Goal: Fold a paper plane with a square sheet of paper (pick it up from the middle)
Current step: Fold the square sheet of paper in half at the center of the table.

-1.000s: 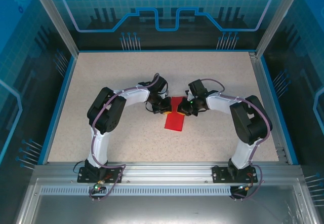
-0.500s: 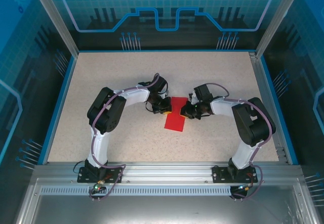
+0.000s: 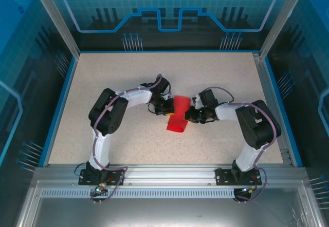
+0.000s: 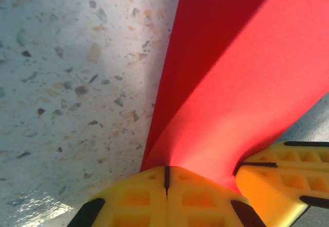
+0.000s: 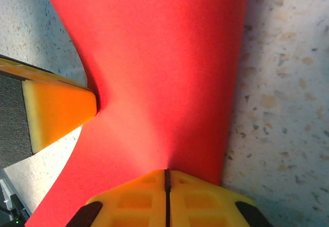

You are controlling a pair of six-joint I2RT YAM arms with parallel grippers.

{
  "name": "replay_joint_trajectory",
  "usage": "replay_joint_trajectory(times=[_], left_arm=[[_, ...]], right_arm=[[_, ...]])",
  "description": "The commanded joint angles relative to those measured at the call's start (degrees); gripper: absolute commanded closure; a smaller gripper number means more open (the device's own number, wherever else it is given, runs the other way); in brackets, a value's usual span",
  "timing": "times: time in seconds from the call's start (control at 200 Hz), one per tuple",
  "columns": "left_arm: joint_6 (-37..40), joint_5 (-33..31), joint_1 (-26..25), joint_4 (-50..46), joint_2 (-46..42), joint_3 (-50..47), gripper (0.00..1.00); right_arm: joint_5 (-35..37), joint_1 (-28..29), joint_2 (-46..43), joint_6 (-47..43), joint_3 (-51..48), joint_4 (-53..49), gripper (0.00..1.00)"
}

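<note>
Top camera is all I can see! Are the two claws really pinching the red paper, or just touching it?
Observer: On the left wrist camera, the left gripper is shut tight, and the red paper sticks out right from where it closes.
Operator: What about the other claw?
Observer: The right wrist camera shows the right gripper shut on the paper as well, at the opposite edge.
Operator: Is the paper lying flat?
Observer: No. Close up on the left wrist camera, it bends along a soft line running away from the left gripper, with one side shaded and the other bright.
</note>
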Motion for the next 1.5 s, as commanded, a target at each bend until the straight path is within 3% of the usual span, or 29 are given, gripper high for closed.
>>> replay_joint_trajectory(times=[0.0, 0.31, 0.615, 0.9, 1.24, 1.495], left_arm=[[1.4, -1.3, -0.8, -2.2, 3.0, -1.0, 1.0], [1.5, -1.4, -0.8, -2.2, 3.1, -0.9, 1.0], [1.6, -1.2, -0.8, -2.1, 3.2, -1.2, 1.0], [1.6, -1.2, -0.8, -2.2, 3.4, -1.2, 1.0], [1.6, -0.9, -0.8, -2.2, 3.9, -1.0, 1.0], [1.6, -0.8, -0.8, -2.4, 4.1, -0.7, 1.0]], right_arm=[[2.5, -0.8, -0.1, -1.3, -2.2, -2.5, 0.92], [-2.4, 0.4, -7.6, 3.0, -4.5, 6.5, 0.92], [-4.4, 1.1, -2.1, 5.1, -6.4, 10.7, 0.93], [-4.0, 0.9, 0.7, 3.0, -9.8, 12.3, 0.93], [-5.7, 2.1, -6.5, 4.3, -7.2, 9.7, 0.92], [-4.7, 3.4, -5.7, 4.8, -9.4, 10.3, 0.92]])
